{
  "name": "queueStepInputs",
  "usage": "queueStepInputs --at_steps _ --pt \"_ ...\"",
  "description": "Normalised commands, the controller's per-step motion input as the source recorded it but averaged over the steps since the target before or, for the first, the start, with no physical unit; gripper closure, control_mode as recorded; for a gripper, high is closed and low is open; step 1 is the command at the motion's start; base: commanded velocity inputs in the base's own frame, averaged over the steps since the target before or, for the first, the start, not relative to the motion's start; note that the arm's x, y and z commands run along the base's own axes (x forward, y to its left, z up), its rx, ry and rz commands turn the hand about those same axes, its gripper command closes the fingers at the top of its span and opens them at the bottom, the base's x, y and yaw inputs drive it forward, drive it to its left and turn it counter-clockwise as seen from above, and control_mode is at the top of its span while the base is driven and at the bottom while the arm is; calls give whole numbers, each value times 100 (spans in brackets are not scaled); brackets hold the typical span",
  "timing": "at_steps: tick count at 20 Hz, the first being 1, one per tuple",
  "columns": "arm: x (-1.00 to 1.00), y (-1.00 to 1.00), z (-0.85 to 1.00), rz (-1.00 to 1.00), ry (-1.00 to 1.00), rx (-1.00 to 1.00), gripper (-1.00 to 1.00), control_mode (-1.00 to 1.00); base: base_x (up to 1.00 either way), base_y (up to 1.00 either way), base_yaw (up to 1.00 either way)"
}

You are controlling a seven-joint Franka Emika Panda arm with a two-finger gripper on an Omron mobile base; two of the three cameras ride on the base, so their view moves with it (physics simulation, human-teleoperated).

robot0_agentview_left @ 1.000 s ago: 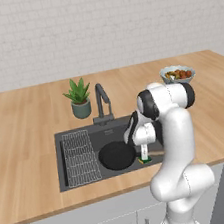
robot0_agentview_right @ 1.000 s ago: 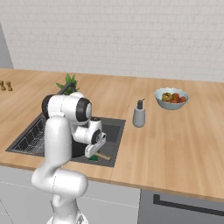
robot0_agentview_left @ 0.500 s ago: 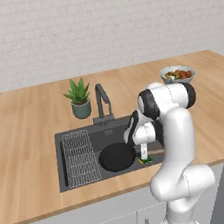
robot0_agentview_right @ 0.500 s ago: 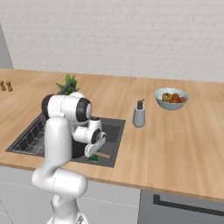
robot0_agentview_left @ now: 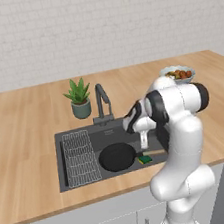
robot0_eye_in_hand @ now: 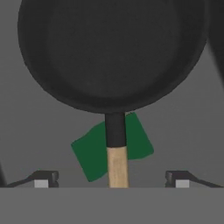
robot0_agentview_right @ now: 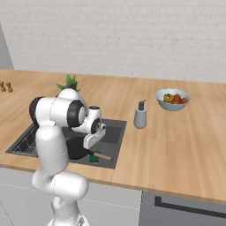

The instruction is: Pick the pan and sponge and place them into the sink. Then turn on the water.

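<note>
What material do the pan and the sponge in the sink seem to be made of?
The pan: matte black body, likely coated metal; straight handle looks like pale wood, tan below a black collar. The sponge: green scrub face up, probably fibrous; surface detail is too flat to confirm.

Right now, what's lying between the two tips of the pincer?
In the hand view, the pan's wooden handle runs up between the open pincer's tips, untouched by either. It lies across the sponge, green side up, on the sink floor.

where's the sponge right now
The sponge lies green side up on the sink floor, under the pan handle, at the basin's front right in the left base view, below the open gripper.
</note>
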Motion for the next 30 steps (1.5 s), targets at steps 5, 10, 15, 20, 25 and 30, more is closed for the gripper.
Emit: queueStepInputs --at_steps 5,10,15,20,25,30 --pt "0 0 100 -2 1 0 -100 -100 0 0 0" --pt "-1 0 74 -2 0 0 -100 -100 0 0 0" --pt "-3 0 43 -3 0 0 -100 -100 0 0 0" --pt "0 0 0 0 0 -1 -100 -100 0 0 0" --pt "0 0 0 0 0 0 -100 -100 0 0 0" --pt "0 0 0 -26 0 0 -100 -100 0 0 0"
